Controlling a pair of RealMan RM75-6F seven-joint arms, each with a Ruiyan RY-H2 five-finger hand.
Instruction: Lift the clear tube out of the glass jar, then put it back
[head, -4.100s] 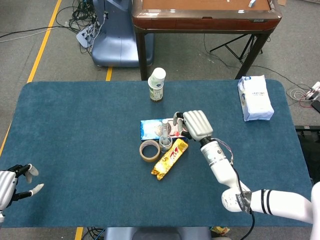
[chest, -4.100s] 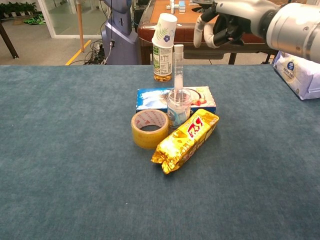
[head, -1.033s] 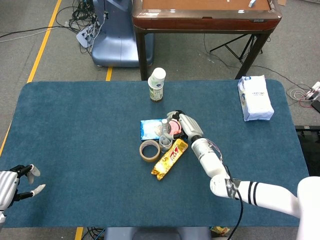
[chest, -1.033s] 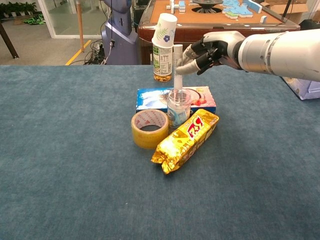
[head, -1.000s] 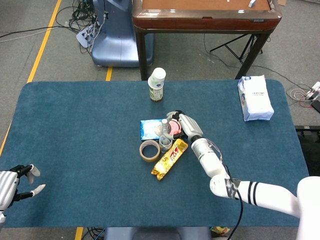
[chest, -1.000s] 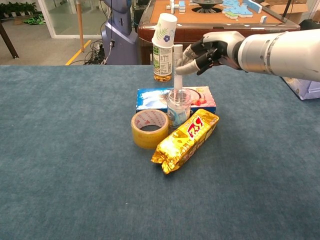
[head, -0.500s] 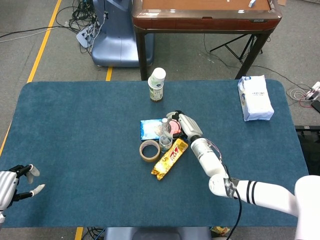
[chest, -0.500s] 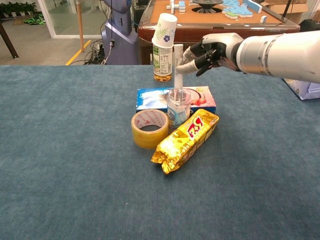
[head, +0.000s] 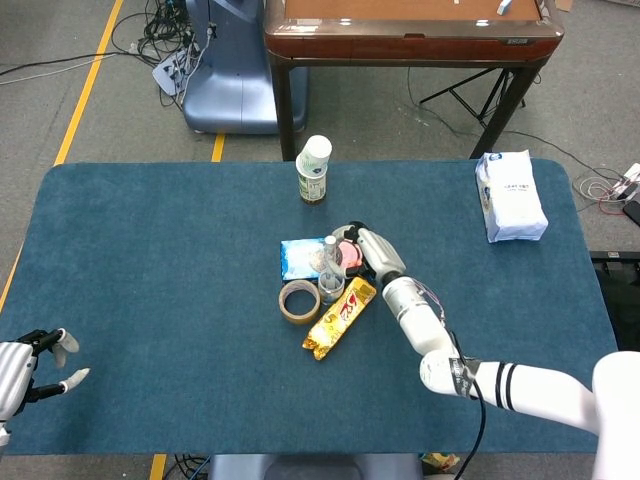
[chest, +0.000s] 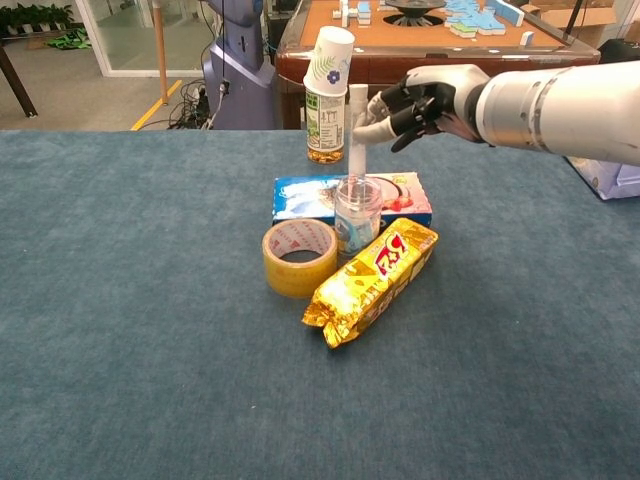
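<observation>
I have the right robot hand (chest: 425, 100) pinching the clear tube (chest: 356, 135) near its top. The tube stands upright, its lower end still inside the glass jar (chest: 357, 217) mid-worktop. By my reckoning the lift is barely begun; the return remains.

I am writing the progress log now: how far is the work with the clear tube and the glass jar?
Done: the right hand has reached the clear tube and pinches its upper part. In hand: the lift looks only just begun, since the tube's lower end is still inside the glass jar. Left: raise the tube fully out, then put it back in. The left hand rests open at the table's near corner.
</observation>
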